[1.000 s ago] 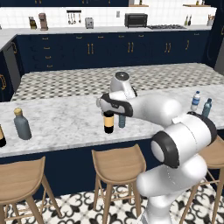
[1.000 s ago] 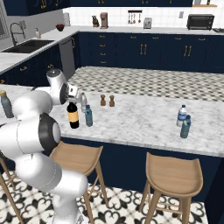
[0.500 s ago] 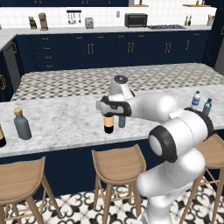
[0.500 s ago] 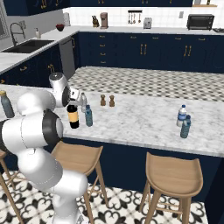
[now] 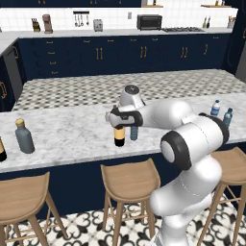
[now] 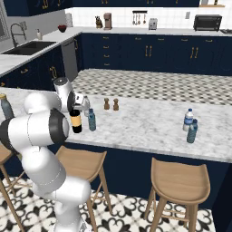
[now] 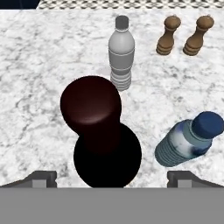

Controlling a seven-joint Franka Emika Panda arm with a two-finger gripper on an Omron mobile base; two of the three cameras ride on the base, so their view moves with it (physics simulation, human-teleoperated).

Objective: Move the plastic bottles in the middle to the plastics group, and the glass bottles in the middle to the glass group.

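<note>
Hovering right over the wine bottle (image 7: 103, 131), I had my gripper (image 7: 112, 178) spread wide, one fingertip (image 7: 41, 177) at the lower left of the hand view and the other at the lower right, neither touching anything. The bottle's dark red top sat just left of centre in that view, its black body swelling out below it, standing upright on the marble counter (image 7: 39, 65). And there at the lower right, the teal-blue bottle (image 7: 189, 140) stood just beside the wine bottle, blue cap up. Above centre, the clear greyish bottle (image 7: 121, 52) stood a little apart, and two brown shakers (image 7: 183, 36) waited at the upper right.

In the left base view my gripper (image 5: 121, 116) hung at mid-frame above the wine bottle (image 5: 119, 136), whose tan-orange label showed, with the teal-blue bottle (image 5: 134, 132) just to its right. At the right edge stood the plastics group (image 5: 221, 113); at the far left, the squat grey bottle (image 5: 24, 136) with its tan cap. In the right base view the wine bottle (image 6: 76, 122) stood left of centre and the plastics group (image 6: 190, 125) at the right
</note>
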